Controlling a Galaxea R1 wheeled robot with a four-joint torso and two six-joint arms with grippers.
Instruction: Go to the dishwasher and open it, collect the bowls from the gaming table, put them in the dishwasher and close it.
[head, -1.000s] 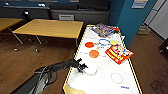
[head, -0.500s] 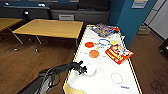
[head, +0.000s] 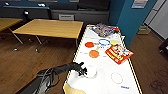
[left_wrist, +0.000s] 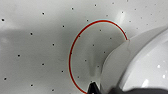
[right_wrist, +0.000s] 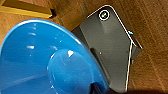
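**White bowl at the left gripper, blue bowl at the right**

Wooden flooring runs along the left of the head view, with a plain yellow-topped table (head: 51, 28) standing at about ten o'clock from the robot. The left arm comes in from the lower left and reaches onto the near end of the gaming table (head: 105, 77) — a long white top with a yellow rim. The left gripper (head: 84, 71) sits at a white bowl (head: 90, 71) resting on the tabletop; I cannot tell from the pictures whether its jaws are closed on the rim or merely beside it. In the left wrist view the same white bowl (left_wrist: 142, 65) lies against the white, dark-speckled surface, partly covering a thin red circle (left_wrist: 72, 50) printed on the table.

Further along the table, at roughly twelve o'clock, lie a red-orange bowl (head: 89, 44) and an orange bowl (head: 94, 53), near each other but apart. Just right of them are a blue-rimmed dish (head: 104, 42) and a small yellow one (head: 114, 42). A red game box (head: 118, 53) lies tilted at about one o'clock, and a colourful game box (head: 103, 30) sits at the far end.

In the right wrist view a bright blue bowl (right_wrist: 42, 62) shows large against the right gripper (right_wrist: 96, 88) — the jaws appear to hold its rim. Behind it are the robot's dark base and wooden floor.
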